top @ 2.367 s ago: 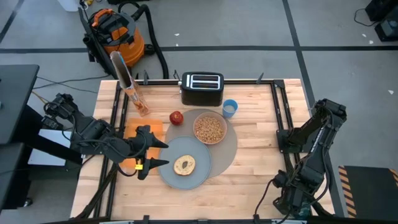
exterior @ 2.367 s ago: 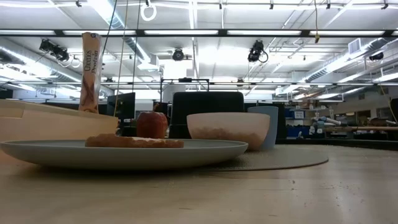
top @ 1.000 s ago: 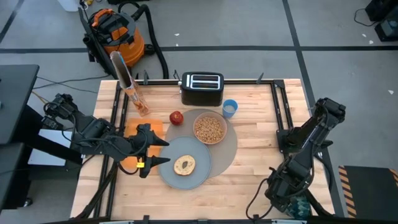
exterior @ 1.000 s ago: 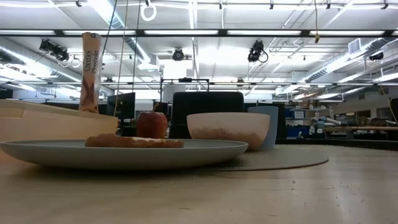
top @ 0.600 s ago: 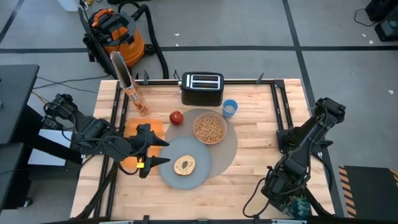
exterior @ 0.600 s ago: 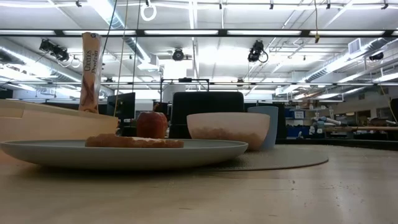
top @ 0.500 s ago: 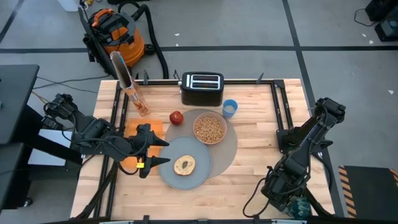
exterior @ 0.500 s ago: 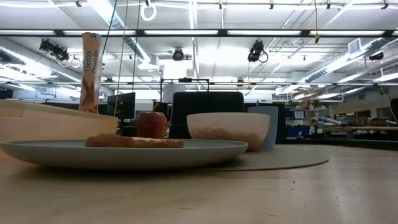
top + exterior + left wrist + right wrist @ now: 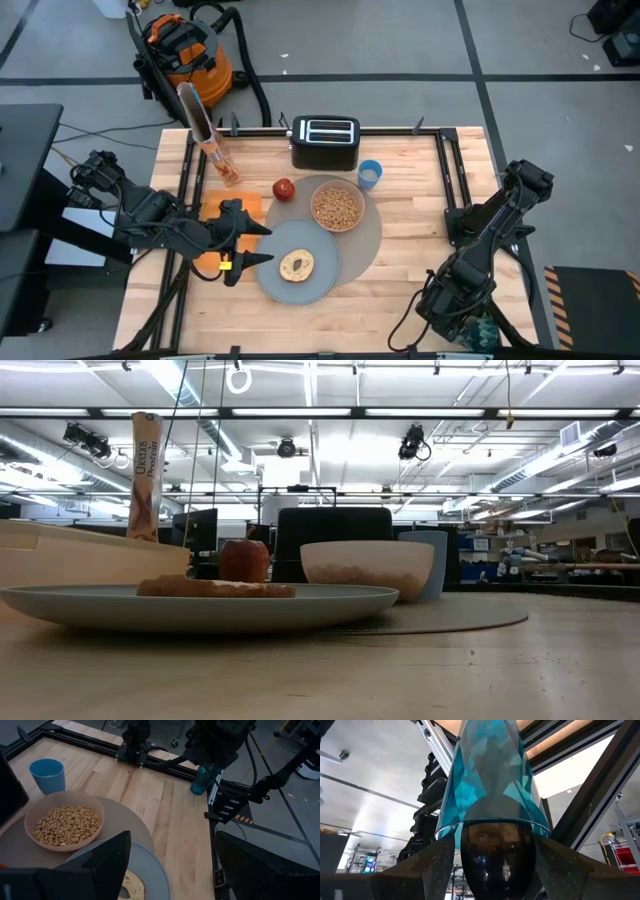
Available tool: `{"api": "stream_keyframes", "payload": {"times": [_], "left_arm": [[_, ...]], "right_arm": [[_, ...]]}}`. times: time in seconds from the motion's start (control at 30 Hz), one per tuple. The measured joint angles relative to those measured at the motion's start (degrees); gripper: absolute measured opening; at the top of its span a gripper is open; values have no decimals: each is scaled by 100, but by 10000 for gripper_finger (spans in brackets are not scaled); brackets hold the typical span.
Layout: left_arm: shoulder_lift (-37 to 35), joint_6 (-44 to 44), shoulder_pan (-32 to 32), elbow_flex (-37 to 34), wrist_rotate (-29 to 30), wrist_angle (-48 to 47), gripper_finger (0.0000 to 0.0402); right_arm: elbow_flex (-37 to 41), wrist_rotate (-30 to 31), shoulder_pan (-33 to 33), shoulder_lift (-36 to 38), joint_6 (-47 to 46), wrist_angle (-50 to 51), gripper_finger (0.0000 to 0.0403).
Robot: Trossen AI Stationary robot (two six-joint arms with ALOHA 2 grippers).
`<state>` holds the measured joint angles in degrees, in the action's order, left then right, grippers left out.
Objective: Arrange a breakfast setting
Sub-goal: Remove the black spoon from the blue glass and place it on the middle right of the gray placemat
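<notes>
A grey-blue plate (image 9: 298,262) with round toast (image 9: 296,265) lies on the grey placemat (image 9: 362,240). A pink bowl (image 9: 337,207) of cereal also sits on the placemat. A blue cup (image 9: 369,174) and a red apple (image 9: 284,188) stand behind the placemat. My left gripper (image 9: 268,246) is open above the orange napkin (image 9: 222,212), left of the plate. The spoon is not visible. My right gripper (image 9: 495,870) is over the table's near right corner, its fingers open on either side of a teal bottle (image 9: 492,785). My right gripper's fingers (image 9: 437,865) stand on either side of the teal bottle's dark cap end (image 9: 497,845). I cannot tell whether they touch it.
A black toaster (image 9: 325,142) stands at the far edge. A cereal box (image 9: 208,135) stands upright at the far left. The right half of the table (image 9: 420,250) is bare wood. Black rails (image 9: 447,180) run along the table's sides. An orange vacuum (image 9: 185,55) sits on the floor behind.
My right gripper has turned a little over the table's near right corner. The left arm and the things on the table have kept still.
</notes>
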<state>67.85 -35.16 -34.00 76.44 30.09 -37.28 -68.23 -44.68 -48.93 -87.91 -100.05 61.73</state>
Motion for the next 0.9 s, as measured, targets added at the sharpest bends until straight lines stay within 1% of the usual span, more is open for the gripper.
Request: {"api": "stream_keyframes", "payload": {"times": [0.2, 0.53, 0.9], "left_arm": [[0, 31, 0, 0, -2, 0, 298], [0, 46, 0, 0, -2, 0, 298], [0, 44, 0, 0, -2, 0, 298]], "right_arm": [[0, -1, 0, -11, 22, -8, 255], [0, 30, -2, -11, 18, -4, 217], [-57, 14, -7, -11, 8, 19, 215]]}}
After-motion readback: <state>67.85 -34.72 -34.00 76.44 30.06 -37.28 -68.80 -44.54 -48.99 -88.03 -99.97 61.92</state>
